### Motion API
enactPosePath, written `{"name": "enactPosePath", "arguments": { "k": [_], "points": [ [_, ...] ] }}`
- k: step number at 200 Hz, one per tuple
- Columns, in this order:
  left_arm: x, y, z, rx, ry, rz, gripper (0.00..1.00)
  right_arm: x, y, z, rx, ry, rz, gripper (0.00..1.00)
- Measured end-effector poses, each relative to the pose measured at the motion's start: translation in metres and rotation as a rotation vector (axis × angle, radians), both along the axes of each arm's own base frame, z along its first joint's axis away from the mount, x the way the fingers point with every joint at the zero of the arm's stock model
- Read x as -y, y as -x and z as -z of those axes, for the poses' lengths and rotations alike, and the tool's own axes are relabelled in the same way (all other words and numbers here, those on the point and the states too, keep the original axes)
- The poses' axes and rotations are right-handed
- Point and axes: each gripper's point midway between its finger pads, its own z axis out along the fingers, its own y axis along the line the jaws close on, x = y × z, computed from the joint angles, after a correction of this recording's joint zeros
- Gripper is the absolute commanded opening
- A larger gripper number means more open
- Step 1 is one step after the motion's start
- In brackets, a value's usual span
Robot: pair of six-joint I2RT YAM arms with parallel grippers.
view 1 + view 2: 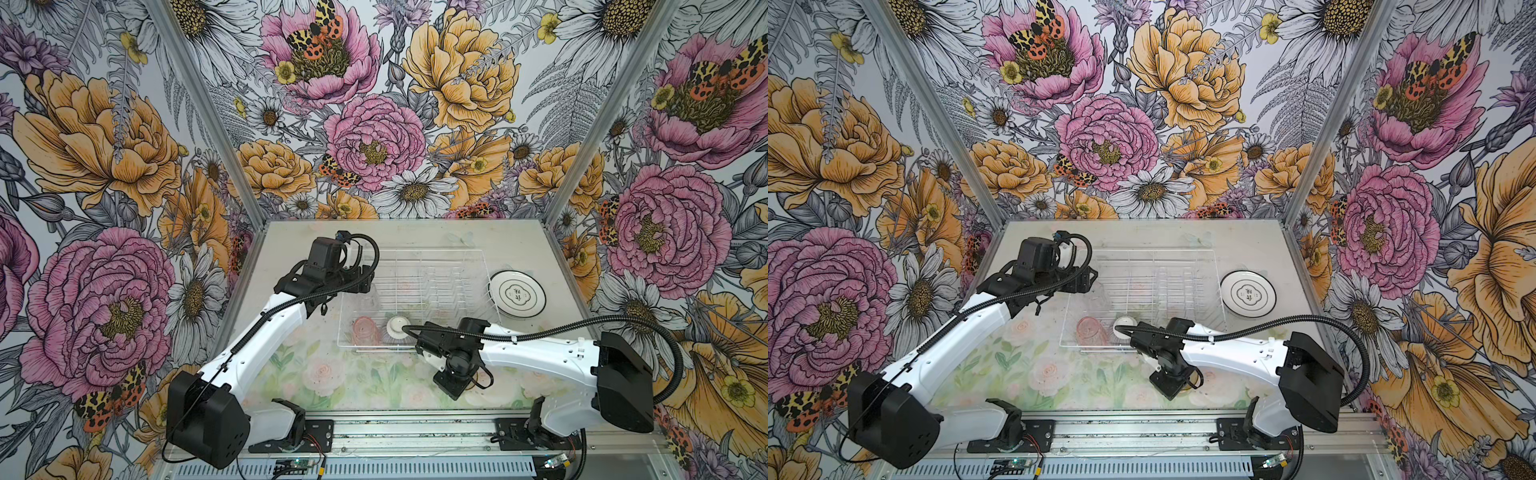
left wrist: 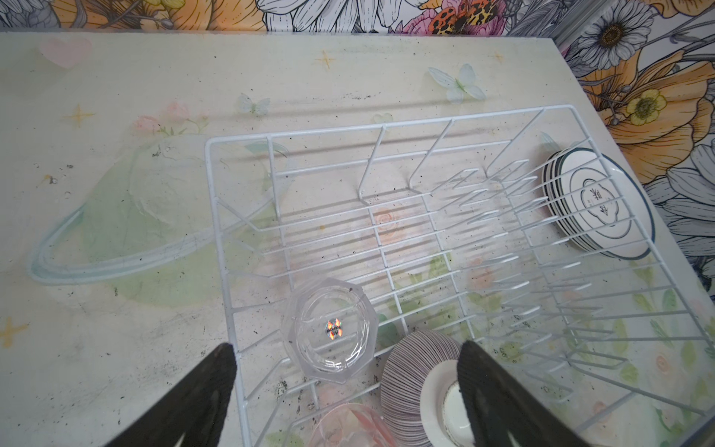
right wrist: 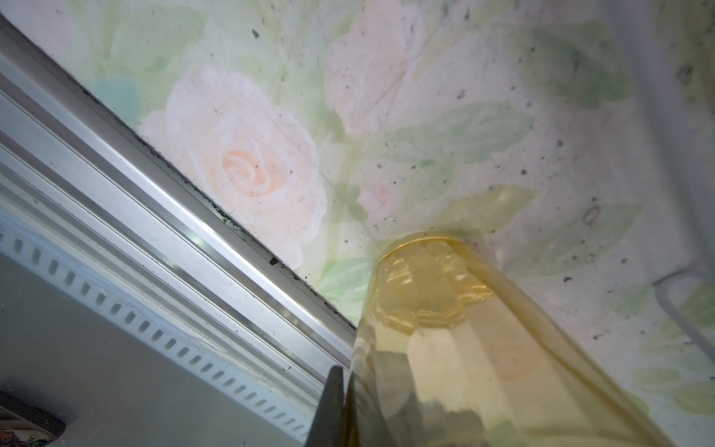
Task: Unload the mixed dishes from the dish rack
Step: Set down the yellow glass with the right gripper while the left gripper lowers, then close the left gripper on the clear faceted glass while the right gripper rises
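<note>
The worktop (image 1: 291, 365) carries the dish rack (image 1: 432, 250) at its centre. The stacked plates (image 1: 516, 294) lie flat outside the rack, just beside its right wall, so the upright prongs (image 2: 479, 213) stand vacant.

Three items sit in the near-left part of the rack:
- the striped bowl (image 2: 418, 367), inverted, presumably for draining
- the pink tumbler (image 2: 348, 425), beside the bowl
- the clear tumbler (image 2: 332, 333), base up

The left pincer (image 2: 346, 348) hangs over the clear tumbler with its jaws wide apart, a stance suited to straddling it. The right pincer (image 1: 453, 376) is clamped on the amber tumbler (image 3: 464, 348). It angles the tumbler down toward bare worktop near the front rail (image 3: 193, 232), probably to set it down. Contact with the worktop cannot be confirmed.
</note>
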Motion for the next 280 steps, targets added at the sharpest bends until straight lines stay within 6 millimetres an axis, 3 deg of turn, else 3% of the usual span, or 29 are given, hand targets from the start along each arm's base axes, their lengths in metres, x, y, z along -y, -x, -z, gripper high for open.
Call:
{"name": "enactPosePath", "arguments": {
  "k": [42,116,147,178,229,249,280],
  "points": [
    [0.001,0.001,0.0,-0.002,0.006,0.008,0.91,0.0,0.0,0.0,-0.001,0.0,-0.001,0.13],
    [0.004,0.002,0.0,-0.005,0.014,0.023,0.94,0.0,-0.002,0.0,0.005,0.0,-0.001,0.48],
    [0.005,0.003,0.002,-0.014,0.012,0.027,0.95,-0.001,-0.006,-0.006,0.032,-0.019,0.004,0.53],
    [0.011,0.008,0.017,-0.059,-0.021,0.054,0.97,-0.014,-0.017,-0.038,0.107,-0.13,0.012,0.57],
    [0.014,0.019,0.043,-0.149,-0.112,0.071,0.99,-0.037,-0.036,-0.13,0.302,-0.414,0.018,0.59],
    [0.014,0.018,0.049,-0.167,-0.173,0.073,0.99,-0.038,-0.04,-0.144,0.346,-0.457,0.021,0.59],
    [0.015,0.011,0.06,-0.198,-0.242,0.075,0.99,-0.033,-0.047,-0.149,0.389,-0.455,0.038,0.6]
  ]
}}
